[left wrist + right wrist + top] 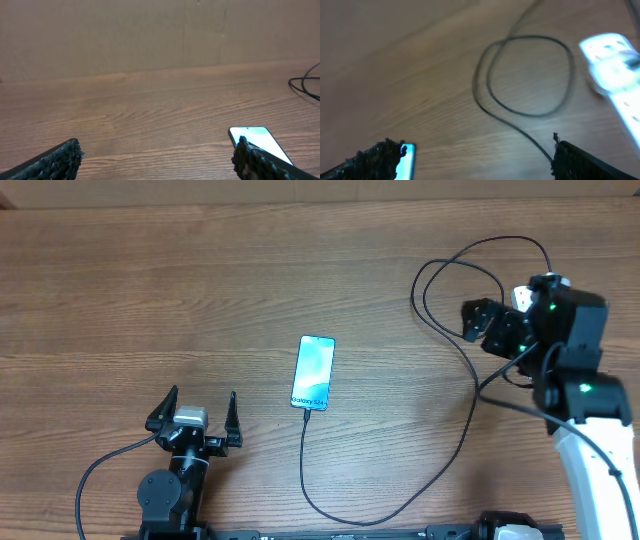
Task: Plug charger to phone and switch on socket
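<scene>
Brown wood-grain table (150,280) carries the phone (313,372) near its middle, face up with the screen lit cyan. The thin black charger (303,460) meets the phone's near short edge, runs toward the near edge, then sweeps to the right side and loops there. The left gripper (201,402) sits to the phone's left, not touching it, its fingers spread wide and holding nothing. The right wrist view shows the socket (610,55) as a blurred white strip beside the cable loop. It also shows the right gripper (475,150) with its fingers far apart and empty. From overhead the right arm (590,400) hides most of that strip and the cable's far end. The left wrist view adds a plain tan wall (150,35) behind the table.
</scene>
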`<state>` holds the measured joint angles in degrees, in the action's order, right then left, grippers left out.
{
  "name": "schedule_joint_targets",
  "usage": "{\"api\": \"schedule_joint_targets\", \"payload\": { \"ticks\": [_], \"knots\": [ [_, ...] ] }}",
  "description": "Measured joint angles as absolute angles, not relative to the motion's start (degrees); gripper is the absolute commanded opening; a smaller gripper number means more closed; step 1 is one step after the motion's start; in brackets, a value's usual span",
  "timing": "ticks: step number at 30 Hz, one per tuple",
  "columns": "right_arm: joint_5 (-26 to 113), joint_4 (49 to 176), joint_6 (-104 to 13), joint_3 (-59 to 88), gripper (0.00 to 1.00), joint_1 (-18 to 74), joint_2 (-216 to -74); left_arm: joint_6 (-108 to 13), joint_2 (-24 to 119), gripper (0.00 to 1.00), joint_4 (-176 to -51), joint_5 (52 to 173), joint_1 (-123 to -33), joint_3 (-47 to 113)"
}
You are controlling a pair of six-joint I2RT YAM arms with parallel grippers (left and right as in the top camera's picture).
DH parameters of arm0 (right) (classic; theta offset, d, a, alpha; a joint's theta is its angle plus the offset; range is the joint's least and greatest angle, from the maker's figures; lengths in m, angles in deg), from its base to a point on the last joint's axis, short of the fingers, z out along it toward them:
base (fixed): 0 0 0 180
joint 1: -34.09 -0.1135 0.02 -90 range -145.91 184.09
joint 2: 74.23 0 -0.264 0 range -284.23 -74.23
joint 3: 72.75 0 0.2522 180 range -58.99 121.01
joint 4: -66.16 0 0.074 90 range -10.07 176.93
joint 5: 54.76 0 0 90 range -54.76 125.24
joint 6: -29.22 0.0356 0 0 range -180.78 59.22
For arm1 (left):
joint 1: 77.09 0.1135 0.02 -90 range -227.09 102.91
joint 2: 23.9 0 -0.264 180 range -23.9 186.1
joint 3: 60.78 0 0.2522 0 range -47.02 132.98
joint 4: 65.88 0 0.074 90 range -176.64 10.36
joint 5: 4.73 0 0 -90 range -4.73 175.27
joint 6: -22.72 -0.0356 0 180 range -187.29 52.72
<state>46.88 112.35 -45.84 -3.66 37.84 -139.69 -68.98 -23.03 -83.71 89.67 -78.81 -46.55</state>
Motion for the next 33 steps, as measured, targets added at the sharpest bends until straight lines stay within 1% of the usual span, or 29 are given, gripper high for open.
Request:
{"api": "schedule_joint_targets", "payload": {
  "ticks": [3, 7, 13, 24, 33],
  "knots": [
    [49.28, 105.51, -45.88, -9.10, 1.00, 36.81, -138.77, -68.98, -23.03, 1.00, -83.69, 89.69, -78.81, -46.55],
    [52.43, 100.11, -45.84, -15.15, 1.00, 36.29, -137.78, -68.98, -23.03, 1.00, -83.69, 89.67, -78.81, -46.55],
    [55.07, 96.79, -46.01, -21.16, 1.00, 36.29, -136.71, -68.98, -23.03, 1.00, -83.69, 89.67, -78.81, -46.55],
    [55.93, 91.39, -47.98, -30.52, 1.00, 36.29, -132.49, -68.98, -23.03, 1.00, -83.69, 89.69, -78.81, -46.55],
    [56.01, 83.67, -48.68, -38.34, 1.00, 36.29, -129.24, -68.98, -23.03, 1.00, -83.69, 89.69, -78.81, -46.55]
  ]
}}
